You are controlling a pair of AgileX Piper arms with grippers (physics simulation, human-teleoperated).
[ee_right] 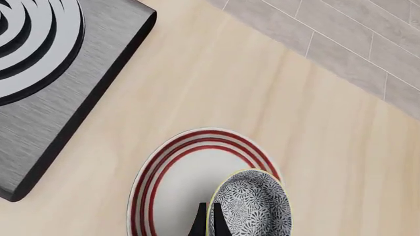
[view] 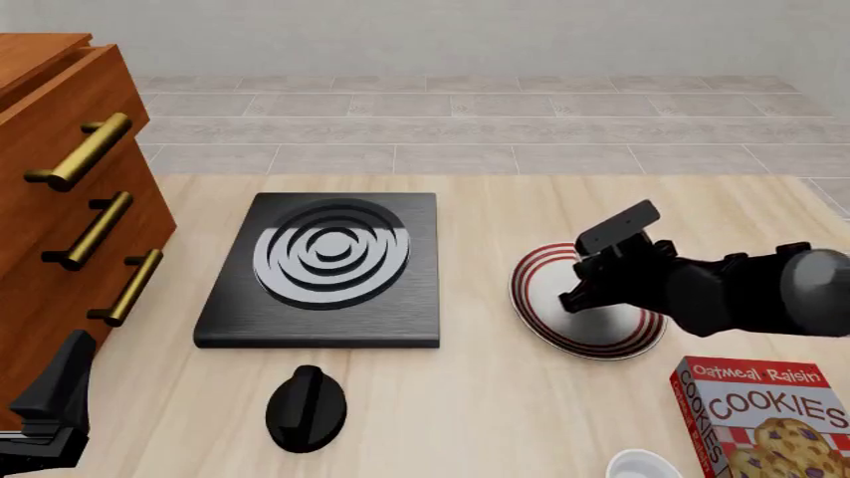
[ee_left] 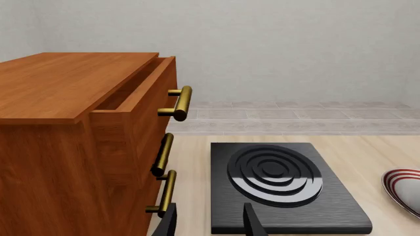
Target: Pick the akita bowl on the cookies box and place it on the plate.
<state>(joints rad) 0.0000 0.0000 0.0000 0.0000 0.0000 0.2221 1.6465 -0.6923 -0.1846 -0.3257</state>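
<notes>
The akita bowl (ee_right: 253, 209), grey with a fine speckled pattern, is over the white, red-ringed plate (ee_right: 177, 172). My right gripper (ee_right: 210, 220) is shut on the bowl's rim, one finger inside and one outside. Whether the bowl touches the plate I cannot tell. In the front view the right arm covers the bowl, and the right gripper (view: 584, 296) is above the plate (view: 544, 299). The cookies box (view: 766, 418) lies at the near right with nothing on it. My left gripper (ee_left: 210, 223) is open and holds nothing, low at the near left (view: 54, 408).
A black slab with grey-white rings (view: 325, 269) lies left of the plate. A black knob (view: 306, 406) lies in front of it. A wooden cabinet (view: 60, 189) with brass handles stands at the left, its top drawer (ee_left: 141, 91) ajar. A plain white bowl (view: 646, 466) sits at the near edge.
</notes>
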